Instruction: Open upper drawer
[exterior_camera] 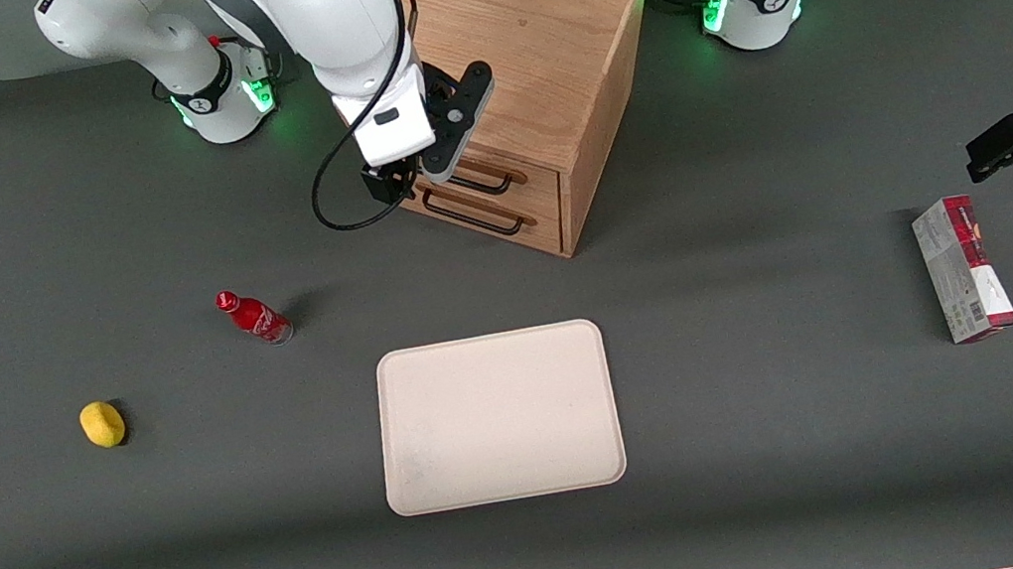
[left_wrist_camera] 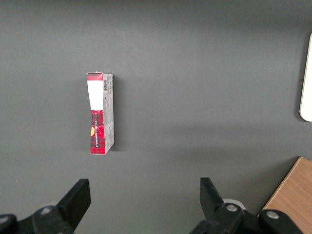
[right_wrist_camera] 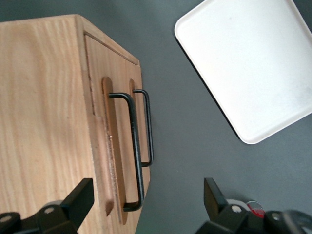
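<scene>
The wooden cabinet point(exterior_camera: 529, 30) stands at the back of the table, its two drawers facing the front camera at an angle. The upper drawer point(exterior_camera: 539, 181) sits flush with the cabinet front, and its black wire handle point(exterior_camera: 483, 183) point(right_wrist_camera: 135, 151) runs just above the lower drawer's handle point(exterior_camera: 477, 220) point(right_wrist_camera: 148, 126). My right gripper point(exterior_camera: 439, 166) point(right_wrist_camera: 147, 192) hangs open in front of the upper drawer at the handle's end toward the working arm. The handle's corner lies well below the two fingers point(right_wrist_camera: 80, 197), which do not touch it.
A cream tray point(exterior_camera: 497, 416) lies nearer the front camera than the cabinet. A red cola bottle point(exterior_camera: 254, 317) and a yellow lemon point(exterior_camera: 102, 424) lie toward the working arm's end. A red and grey carton point(exterior_camera: 962, 269) point(left_wrist_camera: 100, 113) lies toward the parked arm's end.
</scene>
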Available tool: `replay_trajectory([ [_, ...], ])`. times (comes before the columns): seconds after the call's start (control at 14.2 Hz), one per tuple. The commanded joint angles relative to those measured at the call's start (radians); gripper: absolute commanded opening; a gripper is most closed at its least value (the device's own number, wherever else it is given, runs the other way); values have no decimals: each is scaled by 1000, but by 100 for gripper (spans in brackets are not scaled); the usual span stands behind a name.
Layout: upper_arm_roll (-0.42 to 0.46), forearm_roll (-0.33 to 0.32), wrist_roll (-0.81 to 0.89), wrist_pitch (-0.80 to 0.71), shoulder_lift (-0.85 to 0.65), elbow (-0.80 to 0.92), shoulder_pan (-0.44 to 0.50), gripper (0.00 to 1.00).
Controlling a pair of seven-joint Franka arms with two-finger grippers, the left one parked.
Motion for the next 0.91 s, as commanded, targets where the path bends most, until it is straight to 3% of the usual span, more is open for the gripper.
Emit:
replay_trajectory([
  [0.0, -11, 27, -30, -2, 12, 16, 10, 100],
  [0.84, -12, -12, -47, 219, -33, -225, 11, 100],
])
